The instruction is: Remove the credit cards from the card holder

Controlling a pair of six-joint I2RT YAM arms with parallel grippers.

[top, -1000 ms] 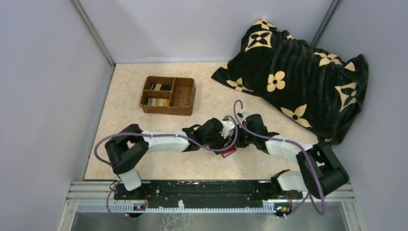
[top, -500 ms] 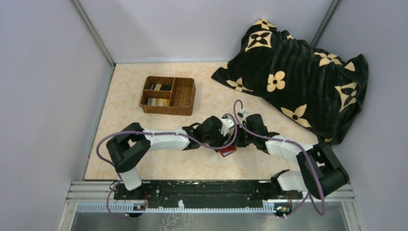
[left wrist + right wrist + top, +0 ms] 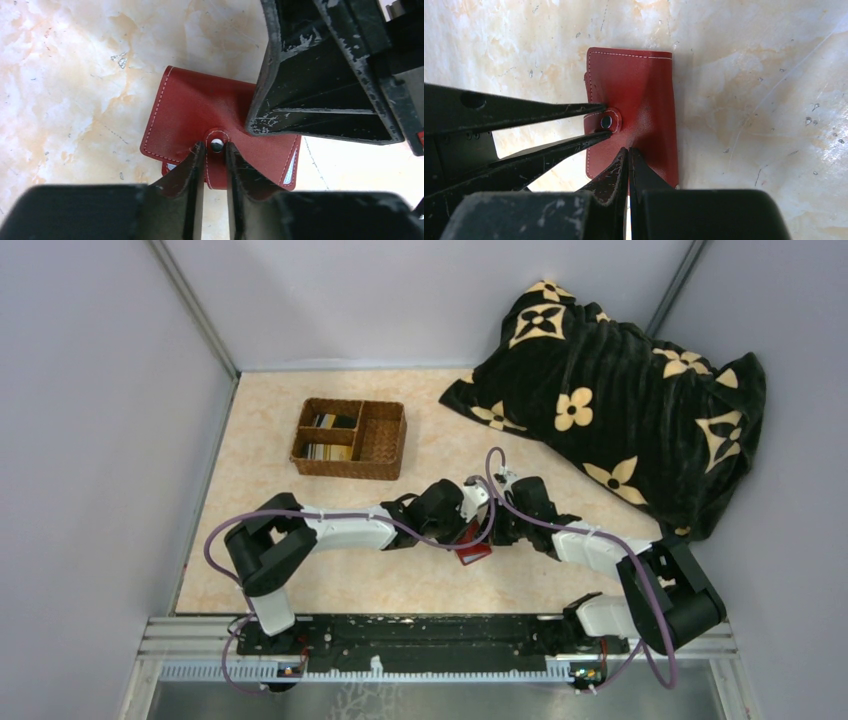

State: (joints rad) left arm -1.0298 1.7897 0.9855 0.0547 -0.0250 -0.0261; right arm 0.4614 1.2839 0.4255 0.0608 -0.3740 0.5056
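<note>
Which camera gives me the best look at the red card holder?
The right wrist view: nearly the whole cover of the card holder shows, snap included. The left wrist view has the right gripper covering one corner. The top view shows just a small red sliver of it.

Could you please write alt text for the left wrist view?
The left gripper pinches the snap tab of a folded red card holder lying on a marbled table, while the right gripper presses its cover.
</note>
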